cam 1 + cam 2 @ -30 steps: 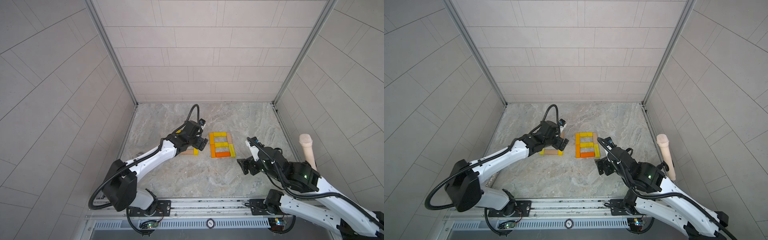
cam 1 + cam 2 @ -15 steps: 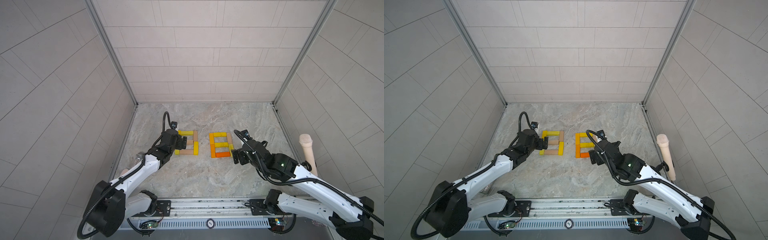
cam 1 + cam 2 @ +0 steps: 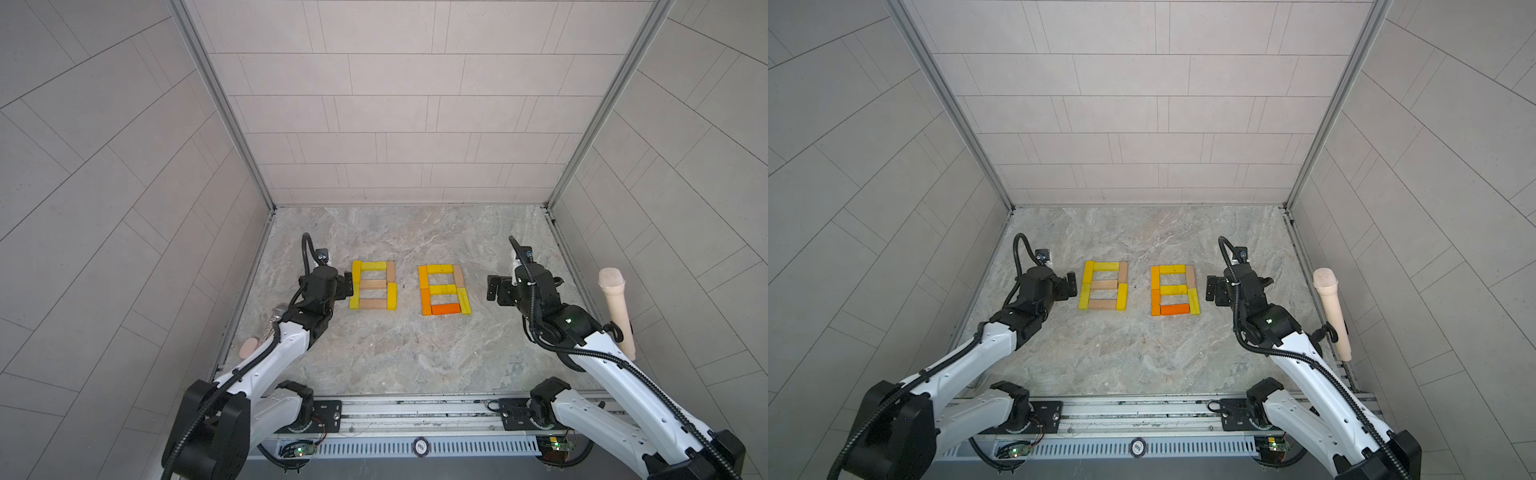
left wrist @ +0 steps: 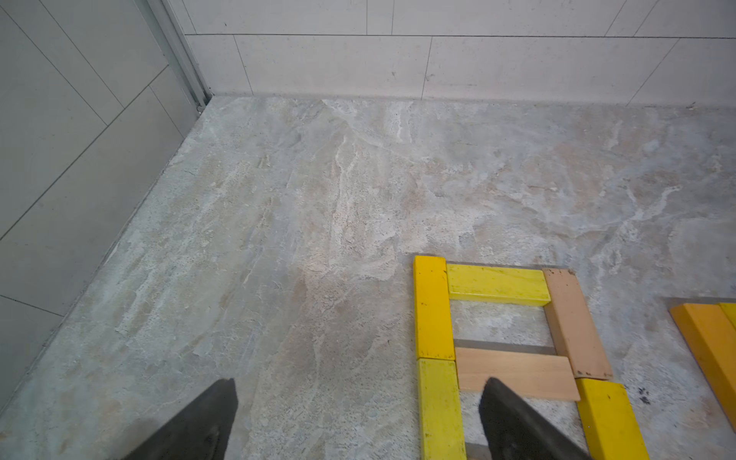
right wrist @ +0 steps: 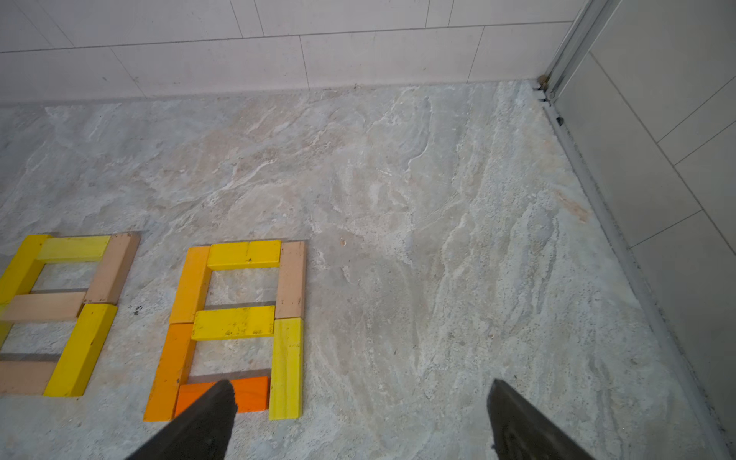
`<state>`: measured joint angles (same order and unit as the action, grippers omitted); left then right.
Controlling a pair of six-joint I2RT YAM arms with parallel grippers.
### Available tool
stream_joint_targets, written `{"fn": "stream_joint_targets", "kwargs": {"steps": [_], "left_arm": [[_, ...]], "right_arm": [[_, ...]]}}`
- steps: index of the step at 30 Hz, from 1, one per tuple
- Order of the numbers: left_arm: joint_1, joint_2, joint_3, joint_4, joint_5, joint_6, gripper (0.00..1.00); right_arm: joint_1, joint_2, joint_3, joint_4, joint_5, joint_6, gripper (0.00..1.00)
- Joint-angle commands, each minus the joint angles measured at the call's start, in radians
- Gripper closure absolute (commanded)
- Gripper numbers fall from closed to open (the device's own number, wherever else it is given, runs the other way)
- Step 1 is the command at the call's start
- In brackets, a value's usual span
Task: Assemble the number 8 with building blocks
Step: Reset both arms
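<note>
Two figures of the number 8, each made of building blocks, lie side by side on the stone floor in both top views. The left figure (image 3: 372,284) (image 3: 1104,285) is yellow and tan. The right figure (image 3: 443,289) (image 3: 1174,289) is orange, yellow and tan. My left gripper (image 3: 345,286) (image 4: 360,384) stands open just left of the yellow and tan figure, holding nothing. My right gripper (image 3: 494,291) (image 5: 361,384) stands open a short way right of the orange figure (image 5: 235,322), also with nothing in it.
A beige microphone (image 3: 617,316) stands in a holder on the right wall beside my right arm. A glittery silver microphone (image 3: 276,318) shows partly behind my left arm near the left wall. Tiled walls enclose the floor on three sides, and a rail (image 3: 415,409) runs along the front.
My left gripper has drawn back to the left, off the yellow and tan figure, which now shows whole. My right gripper has moved from the front right corner of the orange figure to a short way right of it.
</note>
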<state>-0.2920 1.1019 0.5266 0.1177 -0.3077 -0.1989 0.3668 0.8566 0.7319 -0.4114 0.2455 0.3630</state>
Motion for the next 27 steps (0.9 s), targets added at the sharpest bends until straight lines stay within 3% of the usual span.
{"fn": "stream_joint_targets", "kwargs": {"steps": [1,7,11,17,27], "left_arm": [[0.031,0.023,-0.003,0.052,-0.051,0.011,0.0],[0.058,0.07,0.022,0.063,-0.033,0.019,0.0],[0.07,0.092,0.026,0.084,-0.038,0.03,0.0],[0.101,0.115,0.029,0.125,-0.042,0.053,0.0],[0.142,0.286,-0.046,0.412,-0.034,0.11,0.0]], "right_arm": [[-0.06,0.006,-0.046,0.126,0.026,-0.061,0.0],[-0.136,0.046,-0.107,0.269,0.052,-0.132,0.0],[-0.196,0.088,-0.182,0.406,-0.004,-0.162,0.0],[-0.212,0.204,-0.189,0.489,0.019,-0.22,0.0],[-0.269,0.387,-0.267,0.778,0.041,-0.3,0.0]]}}
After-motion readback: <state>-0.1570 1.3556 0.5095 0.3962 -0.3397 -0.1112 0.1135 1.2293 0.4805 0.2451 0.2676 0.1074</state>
